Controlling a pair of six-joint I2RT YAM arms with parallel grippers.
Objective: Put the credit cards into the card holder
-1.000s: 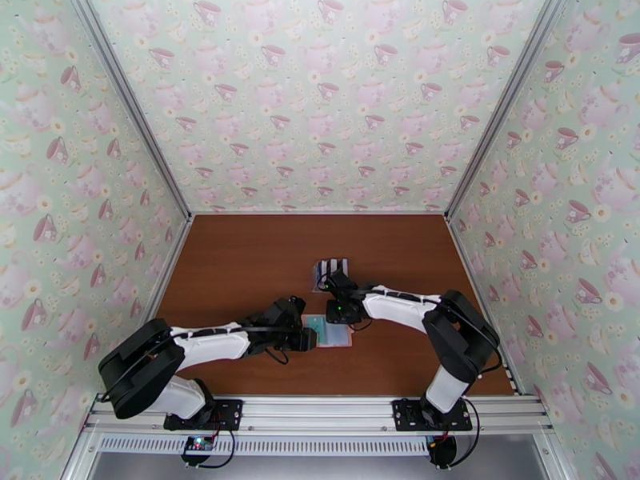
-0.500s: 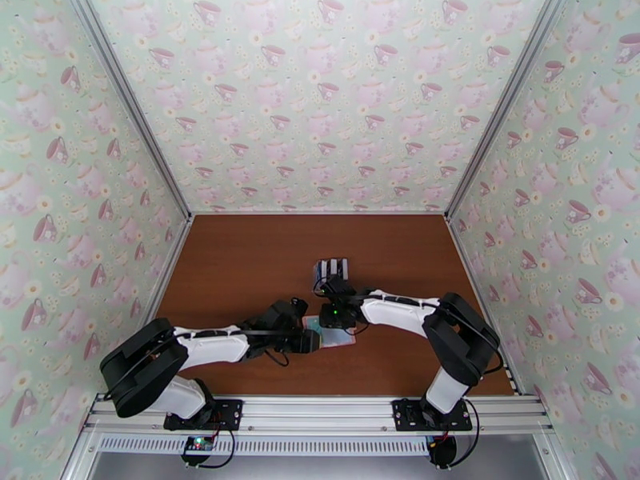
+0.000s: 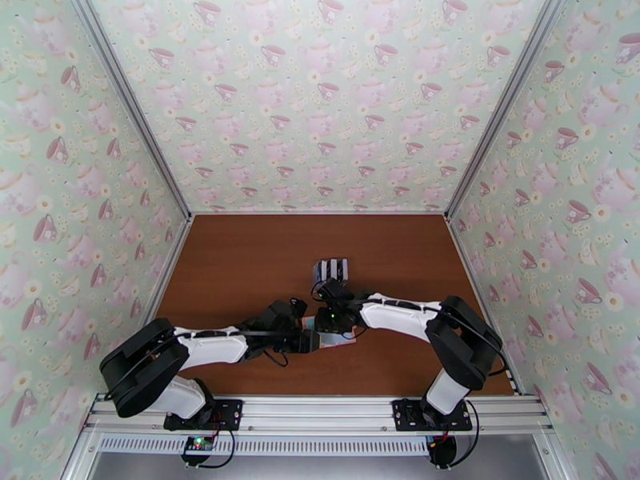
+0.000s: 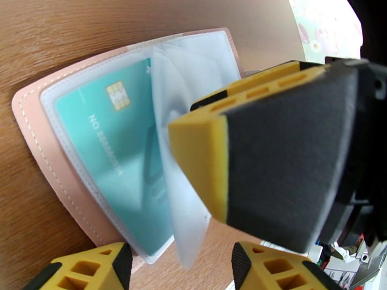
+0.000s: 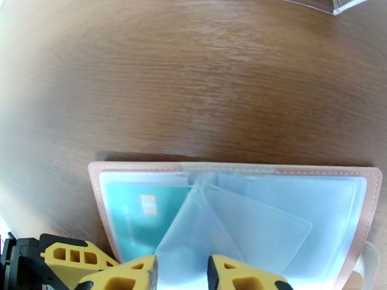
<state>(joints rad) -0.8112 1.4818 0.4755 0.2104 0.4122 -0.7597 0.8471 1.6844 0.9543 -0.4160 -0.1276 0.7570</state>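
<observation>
Since the earlier frame the right gripper (image 3: pixel 331 326) has shifted toward the near left and now stands over the card holder (image 3: pixel 339 341). The left gripper (image 3: pixel 312 342) has moved slightly nearer.

1. Card holder. The pink holder lies open and flat on the brown table (image 3: pixel 240 258), near the middle of its near half, between the two grippers. Clear sleeves (image 5: pixel 271 223) fan up from its spine.
2. Credit card. One teal credit card (image 4: pixel 106 141) with a gold chip sits inside the left-hand sleeve, fully within the holder's outline.
3. Remaining cards. Dark and white cards (image 3: pixel 334 268) stand upright in a clear rack (image 3: pixel 319 275) just beyond the holder, on its far side.
4. Left gripper. In the left wrist view its fingertips (image 4: pixel 113 267) stand spread, with the loose end of a raised sleeve leaf (image 4: pixel 186 228) hanging into the gap. Neither pad touches the leaf.
5. Right gripper. In the right wrist view its fingertips (image 5: pixel 145 271) stand a narrow gap apart over the middle of the holder. The lifted sleeve leaves converge into that gap. Contact between pads and leaf cannot be determined.
6. The right gripper's finger (image 4: pixel 285 155) hangs above the right half of the holder, beside the raised leaf.
</observation>
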